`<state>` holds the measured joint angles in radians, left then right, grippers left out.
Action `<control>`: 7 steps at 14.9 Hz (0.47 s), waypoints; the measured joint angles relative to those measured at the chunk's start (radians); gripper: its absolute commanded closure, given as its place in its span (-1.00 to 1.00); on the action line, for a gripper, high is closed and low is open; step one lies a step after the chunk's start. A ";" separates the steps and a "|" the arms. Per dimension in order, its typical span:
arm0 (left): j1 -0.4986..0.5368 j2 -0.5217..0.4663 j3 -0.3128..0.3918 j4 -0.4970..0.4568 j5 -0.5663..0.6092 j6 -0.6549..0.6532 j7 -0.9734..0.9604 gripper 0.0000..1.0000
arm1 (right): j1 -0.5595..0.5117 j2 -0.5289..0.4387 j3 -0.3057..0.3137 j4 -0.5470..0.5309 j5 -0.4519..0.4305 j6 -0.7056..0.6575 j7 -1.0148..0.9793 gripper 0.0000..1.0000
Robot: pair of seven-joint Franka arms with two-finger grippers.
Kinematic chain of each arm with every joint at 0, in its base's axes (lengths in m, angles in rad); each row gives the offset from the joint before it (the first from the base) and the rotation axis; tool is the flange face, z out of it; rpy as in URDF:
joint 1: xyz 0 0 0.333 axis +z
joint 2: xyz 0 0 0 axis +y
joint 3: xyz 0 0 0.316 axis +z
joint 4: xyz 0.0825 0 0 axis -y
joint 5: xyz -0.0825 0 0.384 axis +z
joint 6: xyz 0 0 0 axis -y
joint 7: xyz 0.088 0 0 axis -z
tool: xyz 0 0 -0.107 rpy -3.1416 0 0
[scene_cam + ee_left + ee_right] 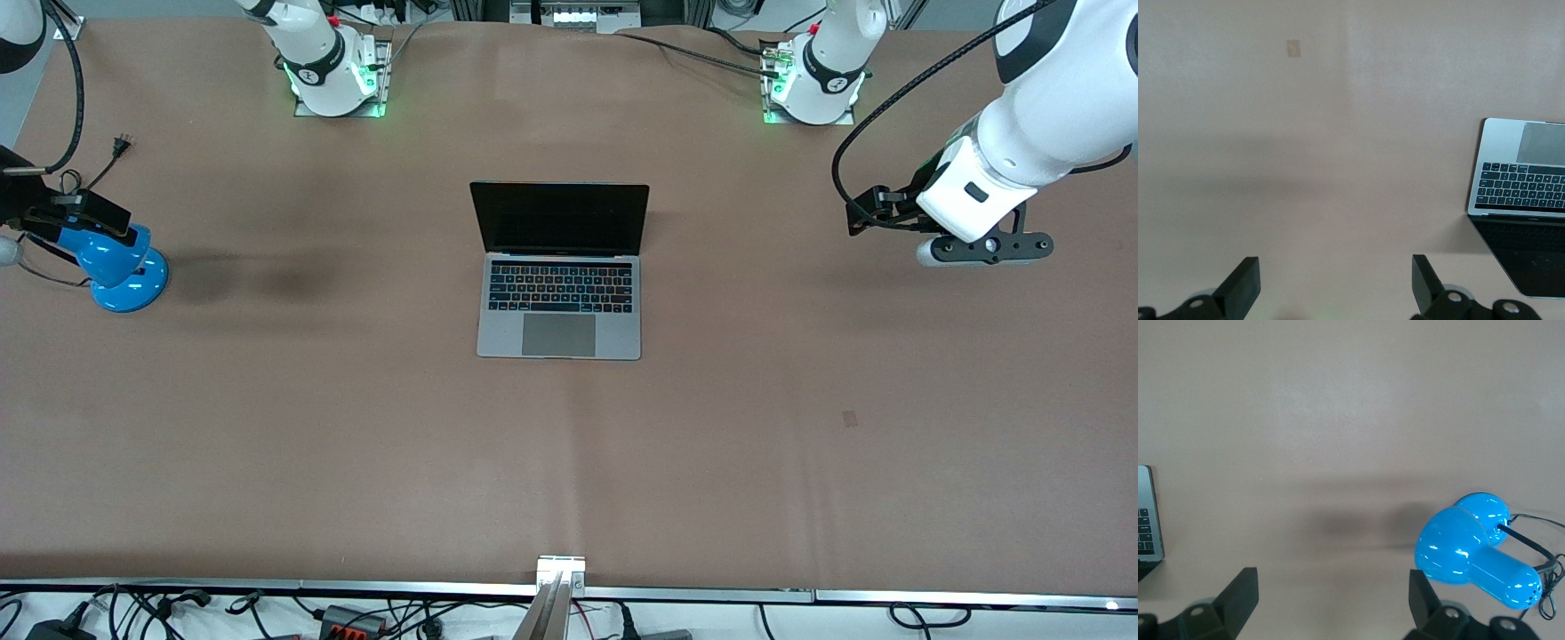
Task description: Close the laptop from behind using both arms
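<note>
The silver-grey laptop (559,302) stands open in the middle of the table, its black screen upright and facing the front camera. My left gripper (987,248) hangs over bare table toward the left arm's end, well apart from the laptop. In the left wrist view this gripper (1335,287) is open and empty, and the laptop (1521,190) shows at the edge. My right gripper (67,213) is over a blue lamp at the right arm's end. In the right wrist view it (1331,600) is open and empty, and a corner of the laptop (1147,520) shows.
A blue desk lamp (120,267) with a black cable and plug (122,142) stands under the right gripper; it also shows in the right wrist view (1475,553). The arm bases (338,76) (813,84) stand at the table's edge farthest from the front camera. A small patch (851,418) marks the brown tabletop.
</note>
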<state>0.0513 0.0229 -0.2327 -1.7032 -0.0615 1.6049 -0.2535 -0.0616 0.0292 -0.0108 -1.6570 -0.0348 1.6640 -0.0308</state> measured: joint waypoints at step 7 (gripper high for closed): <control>0.001 0.000 0.000 0.000 0.000 0.000 0.000 0.07 | 0.000 -0.003 0.001 -0.004 0.000 0.000 0.000 -0.75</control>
<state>0.0521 0.0229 -0.2326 -1.7029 -0.0615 1.6048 -0.2535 -0.0615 0.0261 -0.0103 -1.6611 -0.0348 1.6641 -0.0309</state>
